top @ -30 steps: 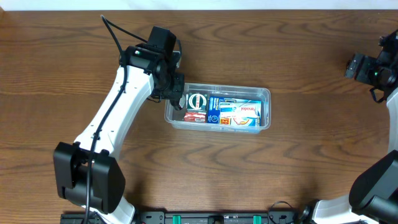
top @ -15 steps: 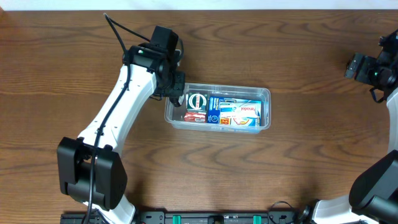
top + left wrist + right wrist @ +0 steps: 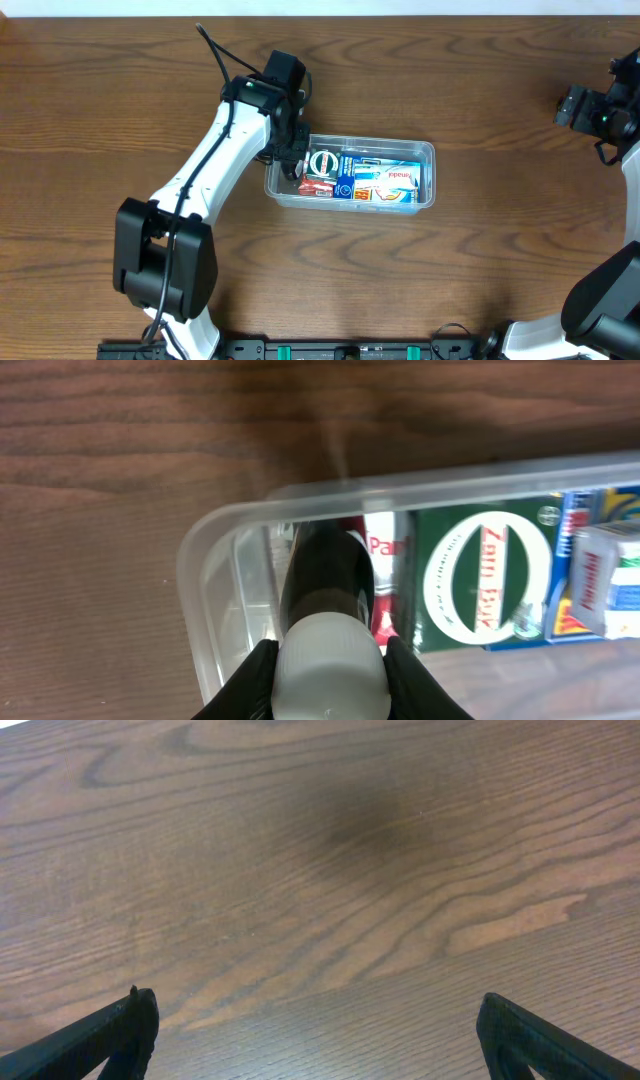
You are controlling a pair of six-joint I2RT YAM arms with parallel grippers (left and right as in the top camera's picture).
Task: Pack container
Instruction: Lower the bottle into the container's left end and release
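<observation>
The clear plastic container [image 3: 428, 150] sits mid-table, with a green round-logo packet [image 3: 319, 163], red packets and a blue box [image 3: 385, 180] inside. My left gripper [image 3: 291, 160] is at the container's left end, shut on a small dark bottle with a white cap [image 3: 330, 670]. In the left wrist view the bottle points down into the container's left end [image 3: 215, 550], beside a red packet [image 3: 388, 550] and the green packet [image 3: 480, 575]. My right gripper [image 3: 320, 1030] is open and empty over bare table at the far right [image 3: 575, 105].
Brown wooden table [image 3: 480, 270] all round the container. The left arm [image 3: 215, 160] slants from the front left to the container's left end. The right arm sits at the right edge.
The left arm has shifted slightly right and come down, keeping the bottle over the container's left end. The right arm has not moved.
</observation>
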